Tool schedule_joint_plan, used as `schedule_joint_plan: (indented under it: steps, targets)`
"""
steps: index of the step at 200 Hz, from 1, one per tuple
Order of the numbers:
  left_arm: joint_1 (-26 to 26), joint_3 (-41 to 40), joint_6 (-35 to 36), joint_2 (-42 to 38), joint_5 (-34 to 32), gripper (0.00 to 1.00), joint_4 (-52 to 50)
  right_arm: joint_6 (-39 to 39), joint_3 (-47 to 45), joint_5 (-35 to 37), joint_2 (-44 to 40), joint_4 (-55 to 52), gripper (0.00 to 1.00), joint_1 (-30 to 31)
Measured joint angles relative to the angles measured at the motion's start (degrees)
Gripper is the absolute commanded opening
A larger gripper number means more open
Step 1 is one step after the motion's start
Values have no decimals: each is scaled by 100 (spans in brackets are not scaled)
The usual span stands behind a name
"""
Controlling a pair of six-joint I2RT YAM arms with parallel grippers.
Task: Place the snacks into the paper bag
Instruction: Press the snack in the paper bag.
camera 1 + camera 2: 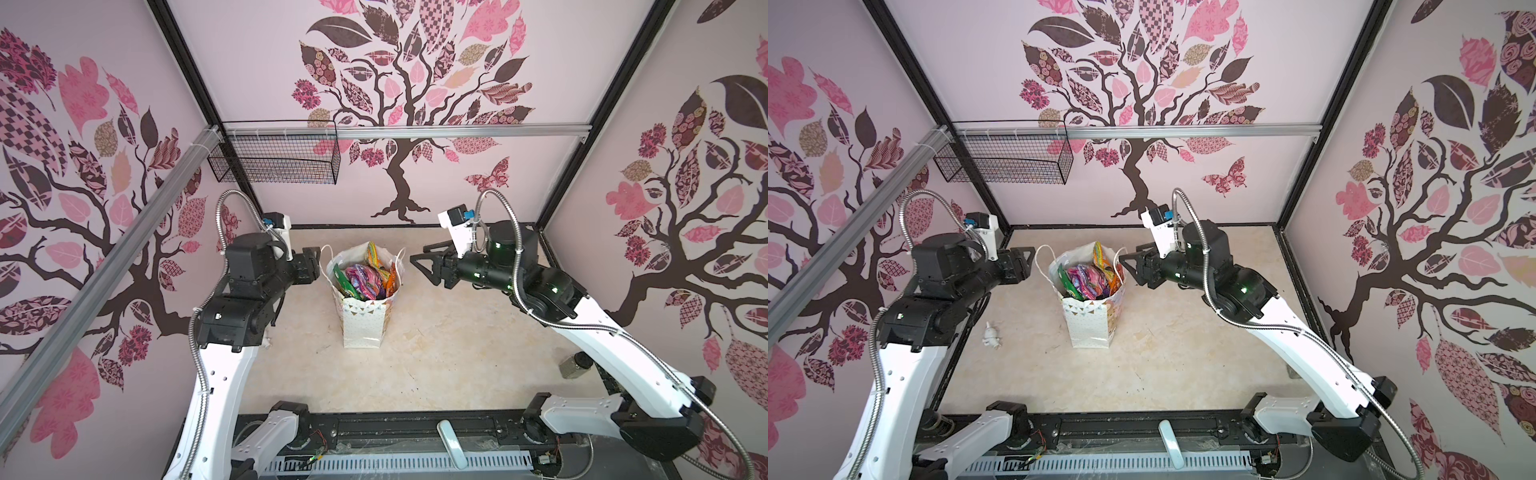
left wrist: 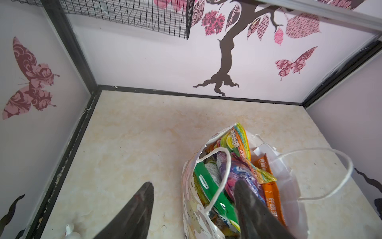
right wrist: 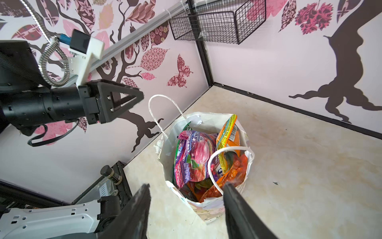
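The paper bag stands upright mid-table, white with small dots and triangle bunting. Several snacks fill it: green, purple, pink, orange and yellow pouches, one orange-yellow pouch sticking up at the far rim. My left gripper hovers open just left of the bag's mouth, holding nothing. My right gripper hovers open just right of it, also holding nothing. In the left wrist view the left gripper frames the bag rim and the snacks. In the right wrist view the right gripper frames the bag wall and the snacks.
A black wire mesh basket hangs on the back wall at upper left. A small clear jar sits by the right table edge. A small white figure lies near the left arm. Walls close in the table on three sides.
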Motion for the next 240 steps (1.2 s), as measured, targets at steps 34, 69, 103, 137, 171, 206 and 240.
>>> schedule_joint_plan:
  steps: [34,69,103,137,171,206,240]
  targets:
    - [-503,1248,-28,319,505,59,-483,50,-507,-72,247,210,61,0]
    - [-2015,1744,-2,557,273,58,-1003,50,-662,-151,597,286,61,0]
    - [-2232,1696,20,857,-254,58,-1456,48,-660,-195,835,492,57,2]
    - [-2232,1539,136,1311,-643,56,-1633,48,-592,-203,1154,608,47,2]
    - [-2232,1217,173,1587,-667,50,-1478,-44,-579,-63,1252,651,19,2]
    - [-2232,844,160,1703,-691,44,-1213,-101,-483,35,1252,684,4,0]
    - [-2232,376,120,1694,-682,39,-809,-129,-483,59,1252,684,0,2]
